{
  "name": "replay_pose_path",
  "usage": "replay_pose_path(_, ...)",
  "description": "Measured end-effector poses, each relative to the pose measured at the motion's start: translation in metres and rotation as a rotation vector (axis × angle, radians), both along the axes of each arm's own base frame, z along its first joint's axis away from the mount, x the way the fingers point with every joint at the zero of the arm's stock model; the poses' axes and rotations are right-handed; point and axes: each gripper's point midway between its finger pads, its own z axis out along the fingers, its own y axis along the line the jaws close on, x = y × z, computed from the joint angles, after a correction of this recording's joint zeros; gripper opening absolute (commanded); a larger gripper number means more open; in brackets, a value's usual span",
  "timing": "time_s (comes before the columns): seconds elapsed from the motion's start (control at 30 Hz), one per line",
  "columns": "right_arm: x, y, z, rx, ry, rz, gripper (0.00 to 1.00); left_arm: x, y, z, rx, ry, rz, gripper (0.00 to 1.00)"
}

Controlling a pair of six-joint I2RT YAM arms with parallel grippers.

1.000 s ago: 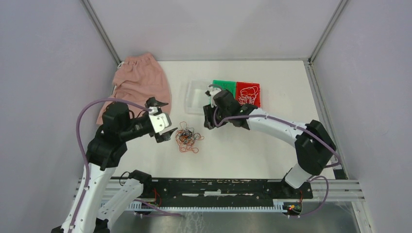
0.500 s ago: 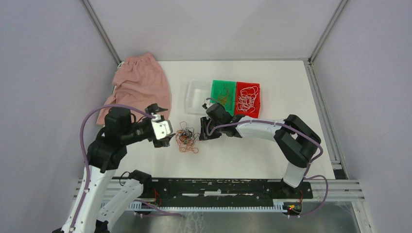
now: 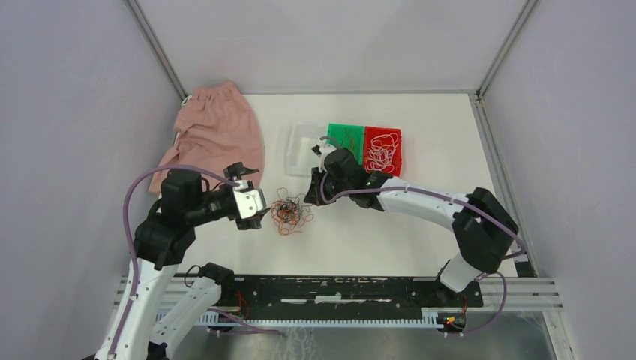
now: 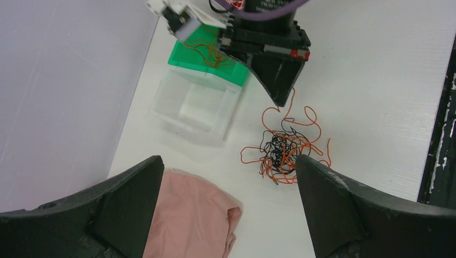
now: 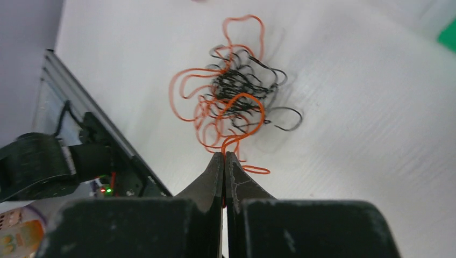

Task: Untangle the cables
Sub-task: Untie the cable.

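Note:
A fist-sized tangle of orange and black cables (image 3: 291, 212) lies on the white table between the two arms. My right gripper (image 3: 315, 196) sits at the clump's right edge. In the right wrist view its jaws (image 5: 224, 156) are shut on one orange strand that loops out of the tangle (image 5: 236, 91). My left gripper (image 3: 253, 195) hovers just left of the clump, wide open with nothing between its fingers. In the left wrist view the tangle (image 4: 285, 150) lies near the right finger (image 4: 322, 199), and the right gripper's shut tip (image 4: 282, 99) points down at it.
A pink cloth (image 3: 214, 135) lies at the back left. Behind the clump stand a clear tray (image 3: 298, 146), a green tray (image 3: 335, 131) holding orange cables (image 3: 349, 140), and a red tray (image 3: 367, 133) holding white cables (image 3: 382, 150). The black rail runs along the near edge.
The right gripper shifted a little at the clump's right edge and shut on an orange strand. The left gripper edged toward the tangle and stayed open.

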Motion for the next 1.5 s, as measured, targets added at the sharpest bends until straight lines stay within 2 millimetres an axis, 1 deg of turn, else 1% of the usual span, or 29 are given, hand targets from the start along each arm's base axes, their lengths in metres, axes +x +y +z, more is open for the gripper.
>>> replay_pose_path(0.1, 0.0, 0.006, 0.047, 0.08, -0.082, 0.048, 0.0, -0.002, 0.0, -0.003, -0.001, 0.001, 0.0, 0.99)
replay_pose_path(0.2, -0.006, 0.01, 0.09, 0.168, -0.159, 0.108, 0.0, -0.001, 0.0, -0.006, -0.013, 0.009, 0.007, 0.99)
replay_pose_path(0.3, -0.017, 0.011, 0.125, 0.249, -0.22, 0.172, 0.0, 0.0, -0.001, -0.006, -0.031, 0.017, 0.015, 0.99)
replay_pose_path(0.33, -0.021, 0.012, 0.133, 0.27, -0.232, 0.191, 0.0, 0.0, -0.002, -0.005, -0.036, 0.016, 0.014, 0.99)
replay_pose_path(0.47, -0.035, 0.02, 0.16, 0.366, -0.251, 0.276, 0.0, -0.004, -0.006, 0.0, -0.072, 0.008, -0.008, 0.99)
replay_pose_path(0.63, -0.047, 0.028, 0.182, 0.465, -0.246, 0.341, 0.0, -0.012, -0.011, 0.008, -0.123, -0.01, -0.034, 0.99)
replay_pose_path(0.7, -0.052, 0.03, 0.193, 0.502, -0.251, 0.37, 0.0, -0.011, -0.012, 0.006, -0.127, -0.01, -0.037, 1.0)
replay_pose_path(0.9, -0.064, 0.034, 0.23, 0.587, -0.281, 0.454, 0.0, -0.01, -0.013, -0.009, -0.119, 0.027, -0.035, 0.97)
replay_pose_path(1.0, -0.069, 0.035, 0.24, 0.607, -0.294, 0.481, 0.0, -0.012, -0.016, -0.01, -0.135, 0.054, -0.046, 0.97)
replay_pose_path(1.07, -0.072, 0.035, 0.244, 0.614, -0.296, 0.493, 0.0, -0.014, -0.02, -0.012, -0.15, 0.089, -0.059, 0.95)
replay_pose_path(1.13, -0.075, 0.036, 0.248, 0.622, -0.298, 0.509, 0.0, -0.015, -0.024, -0.014, -0.168, 0.136, -0.068, 0.88)
replay_pose_path(1.23, -0.078, 0.037, 0.255, 0.634, -0.307, 0.528, 0.0, -0.015, -0.027, -0.018, -0.184, 0.186, -0.07, 0.73)
replay_pose_path(1.3, -0.08, 0.038, 0.258, 0.638, -0.311, 0.537, 0.0, -0.015, -0.03, -0.019, -0.193, 0.209, -0.079, 0.58)
replay_pose_path(1.33, -0.081, 0.038, 0.258, 0.639, -0.313, 0.54, 0.0, -0.015, -0.031, -0.019, -0.198, 0.219, -0.082, 0.49)
replay_pose_path(1.37, -0.081, 0.038, 0.259, 0.638, -0.316, 0.543, 0.0, -0.016, -0.033, -0.017, -0.205, 0.231, -0.091, 0.41)
replay_pose_path(1.47, -0.081, 0.038, 0.259, 0.635, -0.329, 0.548, 0.0, -0.02, -0.038, -0.011, -0.225, 0.253, -0.12, 0.14)
replay_pose_path(1.5, -0.08, 0.038, 0.258, 0.632, -0.334, 0.549, 0.0, -0.022, -0.039, -0.008, -0.233, 0.26, -0.132, 0.08)
